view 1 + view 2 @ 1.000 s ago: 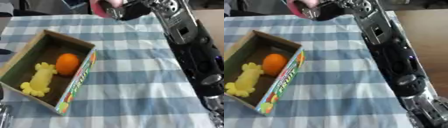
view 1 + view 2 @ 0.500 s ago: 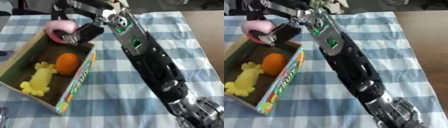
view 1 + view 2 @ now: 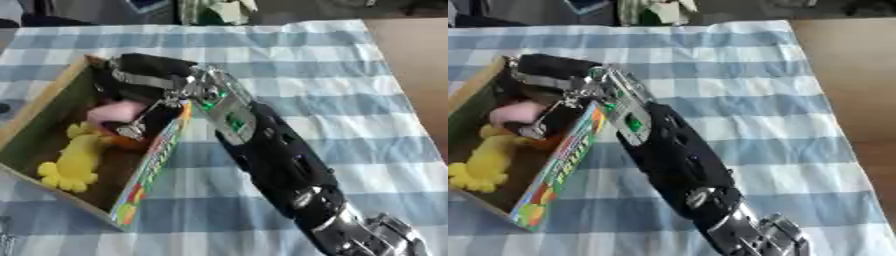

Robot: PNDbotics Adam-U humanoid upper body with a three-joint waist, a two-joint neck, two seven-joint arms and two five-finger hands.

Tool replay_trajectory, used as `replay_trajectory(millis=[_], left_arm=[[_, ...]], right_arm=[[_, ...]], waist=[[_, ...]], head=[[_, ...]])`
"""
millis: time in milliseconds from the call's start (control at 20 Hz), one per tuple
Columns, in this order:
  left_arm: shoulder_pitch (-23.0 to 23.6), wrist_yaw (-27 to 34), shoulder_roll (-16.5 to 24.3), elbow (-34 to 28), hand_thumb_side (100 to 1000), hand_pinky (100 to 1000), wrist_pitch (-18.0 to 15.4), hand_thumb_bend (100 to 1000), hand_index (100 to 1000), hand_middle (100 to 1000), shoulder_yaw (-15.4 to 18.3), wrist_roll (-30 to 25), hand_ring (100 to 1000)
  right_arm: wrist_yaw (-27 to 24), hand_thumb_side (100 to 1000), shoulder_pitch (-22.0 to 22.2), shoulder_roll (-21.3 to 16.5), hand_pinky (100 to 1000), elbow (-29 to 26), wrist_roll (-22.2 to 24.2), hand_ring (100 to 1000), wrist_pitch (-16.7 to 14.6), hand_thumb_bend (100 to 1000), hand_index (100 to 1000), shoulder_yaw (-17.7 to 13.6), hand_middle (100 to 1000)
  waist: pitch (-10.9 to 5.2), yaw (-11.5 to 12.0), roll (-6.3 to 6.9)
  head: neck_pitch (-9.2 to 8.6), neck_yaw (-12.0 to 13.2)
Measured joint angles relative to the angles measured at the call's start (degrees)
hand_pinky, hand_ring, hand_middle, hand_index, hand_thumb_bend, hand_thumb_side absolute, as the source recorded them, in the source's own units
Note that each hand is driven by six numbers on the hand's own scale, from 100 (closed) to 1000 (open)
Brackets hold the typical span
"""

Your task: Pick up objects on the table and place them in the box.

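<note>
My right arm reaches across from the lower right into the cardboard box [image 3: 150,162] at the left. Inside the box, my right hand [image 3: 144,80] has its fingers curled round a pink rounded object [image 3: 118,111], held low over the box floor. A yellow soft toy [image 3: 74,162] lies in the box's near half. Only a sliver of the orange fruit [image 3: 128,143] shows under the hand. A grey sliver at the lower left corner [image 3: 4,241] may be my left hand.
The box has a colourful printed side wall [image 3: 560,170] facing right. A blue and white checked cloth [image 3: 315,85] covers the table. A bare wooden strip [image 3: 411,65] runs along the right. Dark clutter stands beyond the far edge.
My right hand carried the pink object from the table's far side leftward and down into the box. It now covers most of the orange fruit.
</note>
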Motion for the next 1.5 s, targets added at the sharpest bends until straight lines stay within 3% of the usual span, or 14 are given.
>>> replay_trajectory(millis=[250, 300, 600, 750, 850, 900, 950, 1050, 1250, 1500], left_arm=[[0.0, 0.0, 0.0, 0.0, 704, 506, 0.0, 100, 749, 630, 0.0, 0.0, 706], [0.0, 0.0, 0.0, 0.0, 705, 506, 0.0, 100, 749, 630, 0.0, 0.0, 706], [0.0, 0.0, 0.0, 0.0, 703, 506, 0.0, 100, 750, 631, 0.0, 0.0, 707], [0.0, 0.0, 0.0, 0.0, 703, 506, 0.0, 100, 750, 631, 0.0, 0.0, 708], [0.0, 0.0, 0.0, 0.0, 703, 506, 0.0, 100, 750, 631, 0.0, 0.0, 708], [0.0, 0.0, 0.0, 0.0, 703, 506, 0.0, 100, 750, 631, 0.0, 0.0, 708], [0.0, 0.0, 0.0, 0.0, 703, 506, 0.0, 100, 750, 631, 0.0, 0.0, 708], [0.0, 0.0, 0.0, 0.0, 703, 505, 0.0, 100, 751, 631, -0.1, 0.0, 709], [0.0, 0.0, 0.0, 0.0, 704, 505, -0.1, 100, 751, 631, -0.3, -0.1, 709], [-0.1, 0.0, 0.0, 0.0, 704, 505, -0.1, 100, 751, 631, -0.3, -0.1, 710]], right_arm=[[4.6, 100, 0.4, 0.8, 823, 1.7, -0.1, 787, -3.4, 100, 690, 0.6, 495], [5.2, 140, 0.3, 0.9, 831, 1.9, 0.2, 804, -4.1, 100, 730, 0.6, 537], [7.0, 484, 0.9, 1.2, 886, 2.3, 0.4, 892, -4.8, 100, 878, 0.6, 752], [6.3, 630, 1.1, 1.2, 898, 1.7, 0.7, 904, -4.6, 100, 895, 0.2, 774], [5.2, 797, 1.0, 1.2, 919, 0.7, 1.1, 933, -4.2, 100, 916, -0.3, 811], [4.5, 812, 1.0, 1.2, 922, 0.0, 1.4, 937, -3.9, 100, 919, -0.6, 815], [3.7, 903, 0.8, 1.2, 936, -0.6, 1.7, 953, -3.5, 123, 931, -0.9, 828], [2.0, 995, 0.5, 1.2, 963, -2.1, 2.6, 981, -2.7, 199, 945, -1.6, 853], [-1.4, 1000, 0.0, 1.2, 996, -5.0, 4.5, 1000, -0.7, 271, 963, -3.1, 885], [-6.4, 1000, 0.0, 1.2, 1000, -9.4, 6.4, 1000, 3.2, 263, 964, -5.1, 865]], waist=[[0.15, -0.1, 0.08], [0.13, -0.1, 0.08], [0.11, -0.1, 0.12], [0.11, -0.1, 0.29], [0.11, -0.1, 0.40], [0.11, -0.1, 0.40], [0.11, -0.1, 0.40], [0.11, -0.1, 0.41], [0.12, -0.1, 0.43], [0.31, -0.1, 0.58]], head=[[0.00, -0.1], [0.00, -0.1], [-0.01, -0.1], [-0.01, -0.1], [-0.01, -0.1], [-0.01, -0.1], [-0.01, -0.1], [-0.01, -0.1], [-0.01, -0.1], [-0.02, -0.1]])
